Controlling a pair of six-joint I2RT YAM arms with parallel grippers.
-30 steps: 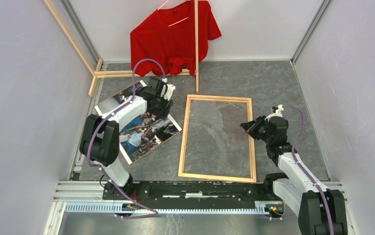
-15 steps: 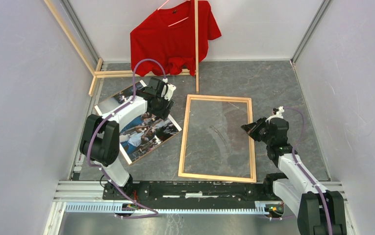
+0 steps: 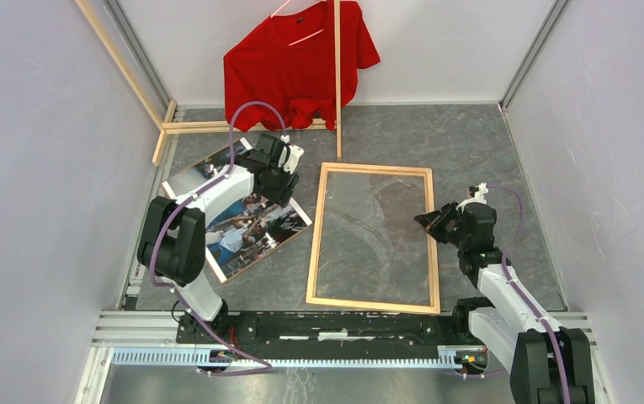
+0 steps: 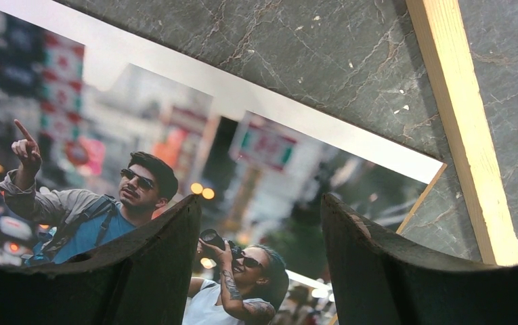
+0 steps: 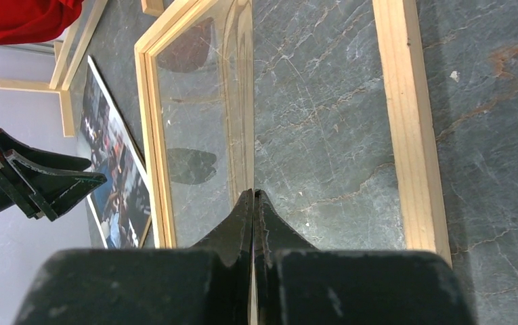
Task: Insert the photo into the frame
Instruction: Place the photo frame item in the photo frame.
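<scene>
The photo (image 3: 242,225), a glossy print of people with a white border, lies face up at the left on a brown backing board. My left gripper (image 3: 280,181) hangs just above its far right part, jaws open and empty; in the left wrist view the fingertips (image 4: 175,230) frame the print (image 4: 141,128). The frame (image 3: 371,303) of light wood lies flat in the middle. My right gripper (image 3: 426,220) is shut on the right edge of the clear pane (image 5: 195,101), which is tilted up over the frame (image 5: 405,135).
A red T-shirt (image 3: 301,63) hangs at the back wall. Loose wood slats stand and lie there: one upright (image 3: 337,76), one along the floor (image 3: 209,127), one leaning at the left wall (image 3: 120,59). Grey walls close in both sides.
My right gripper has moved slightly nearer and lower with the pane edge in it. The left gripper and the photo have not visibly moved.
</scene>
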